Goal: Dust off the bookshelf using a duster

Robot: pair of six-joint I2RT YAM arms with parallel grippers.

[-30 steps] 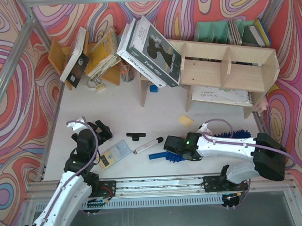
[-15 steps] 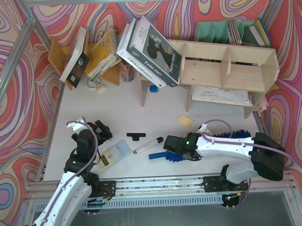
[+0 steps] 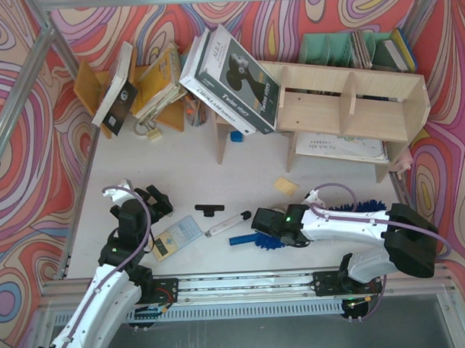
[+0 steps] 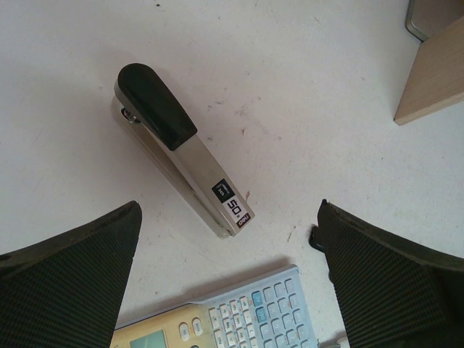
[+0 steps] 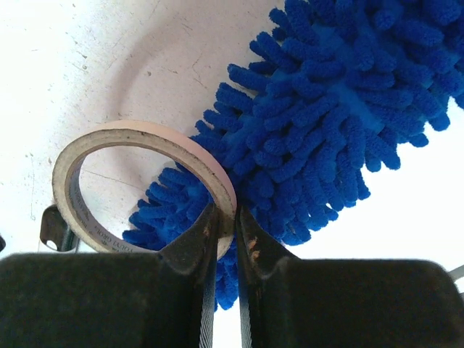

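1. My left pincer (image 3: 155, 198) hangs with its jaws wide apart above a stapler (image 4: 181, 152) and a calculator (image 4: 232, 319).
2. My right pincer (image 5: 226, 225) is clamped on the rim of a tape roll (image 5: 138, 132), right over the duster's strands.
3. The duster (image 5: 326, 109) lies flat on the table (image 3: 179, 168) under my right arm, with its handle pointing left.
4. The bookshelf (image 3: 345, 113) stands far right, well apart from the duster.

1 duster (image 5: 319, 109) | 1 bookshelf (image 3: 344, 101) | 1 stapler (image 4: 181, 152) | 1 calc (image 4: 246, 319) | 1 tape (image 5: 145, 134)
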